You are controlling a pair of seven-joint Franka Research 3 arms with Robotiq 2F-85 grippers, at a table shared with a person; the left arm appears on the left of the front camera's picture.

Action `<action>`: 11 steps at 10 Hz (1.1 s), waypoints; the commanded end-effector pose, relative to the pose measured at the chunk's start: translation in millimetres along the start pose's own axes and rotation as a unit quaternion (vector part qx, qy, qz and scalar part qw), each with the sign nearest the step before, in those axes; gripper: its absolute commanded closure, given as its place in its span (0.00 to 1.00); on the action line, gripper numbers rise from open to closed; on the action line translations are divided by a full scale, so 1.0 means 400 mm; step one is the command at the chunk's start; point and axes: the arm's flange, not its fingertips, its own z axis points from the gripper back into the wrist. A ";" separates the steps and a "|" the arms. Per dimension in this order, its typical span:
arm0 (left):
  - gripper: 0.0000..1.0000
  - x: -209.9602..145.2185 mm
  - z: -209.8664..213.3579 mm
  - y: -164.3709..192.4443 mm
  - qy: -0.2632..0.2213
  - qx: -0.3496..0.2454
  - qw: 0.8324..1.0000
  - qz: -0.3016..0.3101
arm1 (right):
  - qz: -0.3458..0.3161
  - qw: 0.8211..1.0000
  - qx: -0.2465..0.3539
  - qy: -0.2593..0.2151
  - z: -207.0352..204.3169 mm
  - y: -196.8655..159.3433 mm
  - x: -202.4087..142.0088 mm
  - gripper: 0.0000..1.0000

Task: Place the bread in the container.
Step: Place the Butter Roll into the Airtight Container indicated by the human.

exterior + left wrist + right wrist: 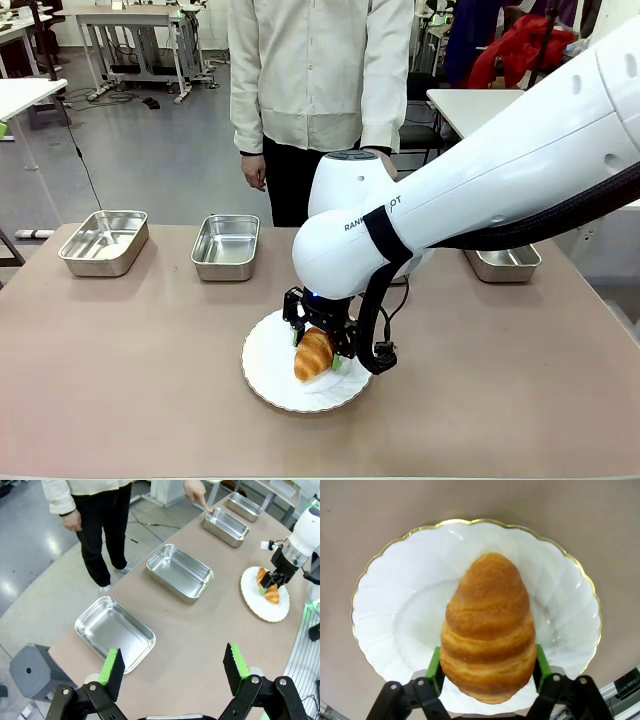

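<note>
Grasping: right gripper [488, 662] closes around golden-brown ridged croissant [489, 620] on white scalloped plate [395, 605] (left gripper [173, 660] spread wide, empty). Next: lift toward shiny rectangular steel pan [226, 527].

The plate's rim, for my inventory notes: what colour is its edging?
Thin gold line on the white scalloped plate; clearest in the right wrist view.

The bread [487, 630] lies on a white plate [395, 605], the 2 green pads [434, 666] of the hand [488, 662] closing in on its sides.
</note>
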 end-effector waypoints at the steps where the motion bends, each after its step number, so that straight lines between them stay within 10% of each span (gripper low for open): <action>1: 0.00 0.003 0.002 -0.005 -0.002 -0.004 1.000 -0.005 | -0.024 0.999 -0.004 -0.029 0.003 0.013 -0.006 0.29; 5: 0.00 0.003 0.002 -0.005 -0.002 -0.004 1.000 -0.005 | -0.022 0.999 -0.021 -0.034 0.004 0.017 -0.003 0.69; 11: 0.00 0.003 0.002 -0.005 -0.002 -0.004 1.000 -0.005 | -0.010 1.000 0.002 -0.014 0.014 0.007 0.001 0.69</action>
